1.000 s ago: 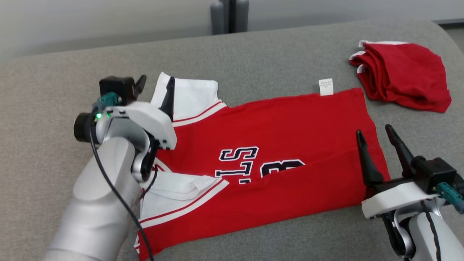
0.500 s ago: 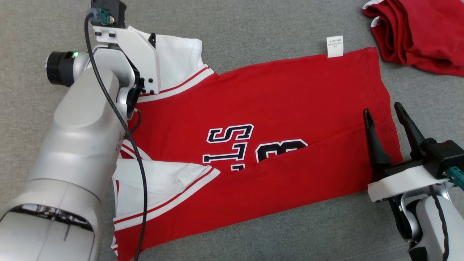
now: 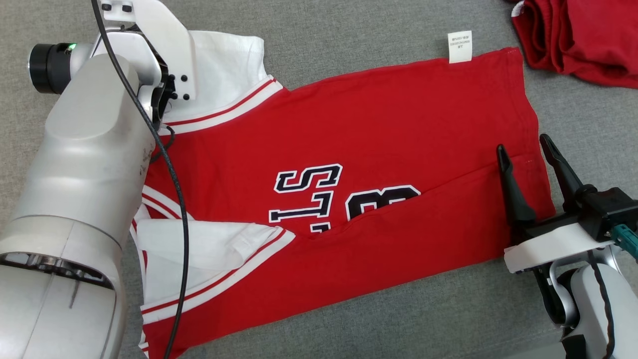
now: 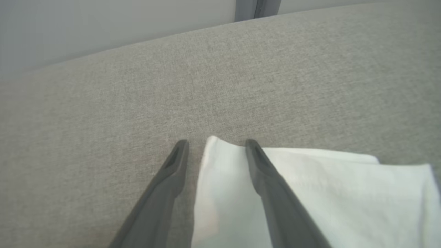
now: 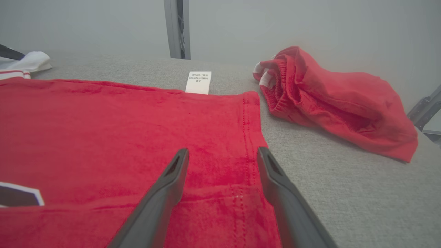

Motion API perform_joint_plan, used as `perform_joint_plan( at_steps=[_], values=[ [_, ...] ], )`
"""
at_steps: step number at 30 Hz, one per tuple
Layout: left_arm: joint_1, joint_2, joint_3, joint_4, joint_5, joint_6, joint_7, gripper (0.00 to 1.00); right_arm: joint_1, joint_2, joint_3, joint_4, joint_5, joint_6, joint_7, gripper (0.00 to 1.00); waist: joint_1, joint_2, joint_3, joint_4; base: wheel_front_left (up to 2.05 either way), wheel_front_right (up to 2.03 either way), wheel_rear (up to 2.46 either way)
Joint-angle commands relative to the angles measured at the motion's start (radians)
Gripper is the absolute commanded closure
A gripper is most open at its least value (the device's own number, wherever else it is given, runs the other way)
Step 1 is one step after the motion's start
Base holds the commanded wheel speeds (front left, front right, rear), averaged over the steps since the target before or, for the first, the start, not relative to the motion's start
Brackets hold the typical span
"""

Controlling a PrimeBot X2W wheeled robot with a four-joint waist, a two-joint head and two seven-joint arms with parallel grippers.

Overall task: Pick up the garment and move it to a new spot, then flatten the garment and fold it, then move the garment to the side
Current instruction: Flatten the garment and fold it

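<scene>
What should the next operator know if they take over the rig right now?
Left gripper: open, fingers either side of the corner of the white sleeve, not clamped.
Right gripper: open, over the shirt's hem end, holding nothing.
Shirt: spread on the grey surface, near long edge folded over the lettering. Another red garment lies bunched beyond the hem.
Done: laid out, first fold.
Left: probably fold the far side, finish folding, move it aside.

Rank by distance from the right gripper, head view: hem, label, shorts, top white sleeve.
1. Hem: shirt's right edge, between the right gripper fingers.
2. Label, up-left, and shorts, up-right: too close to call.
3. White sleeve: far left, top.
</scene>
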Motion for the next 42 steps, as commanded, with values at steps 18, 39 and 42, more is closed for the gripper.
perform_joint_plan(
  at_steps=[18, 39, 42],
  values=[
    [0.023, 0.029, -0.018, -0.046, -0.013, -0.12, -0.228, 1.0, -0.163, -0.062, 0.048, 0.087, 0.152, 0.0, 0.083, 0.0, 0.0, 0.0, 0.002, 0.019, 0.0, 0.0, 0.0],
    [0.056, 0.026, -0.097, -0.137, 0.011, -0.153, -0.273, 1.0, -0.564, -0.189, 0.159, 0.39, 0.435, 0.0, 0.659, 0.0, 0.0, 0.0, -0.008, 0.093, 0.0, 0.0, 0.0],
    [0.064, 0.026, -0.104, -0.149, 0.01, -0.148, -0.261, 1.0, -0.585, -0.187, 0.173, 0.422, 0.444, 0.0, 0.697, 0.0, 0.0, 0.0, -0.01, 0.096, 0.0, 0.0, 0.0]
  ],
)
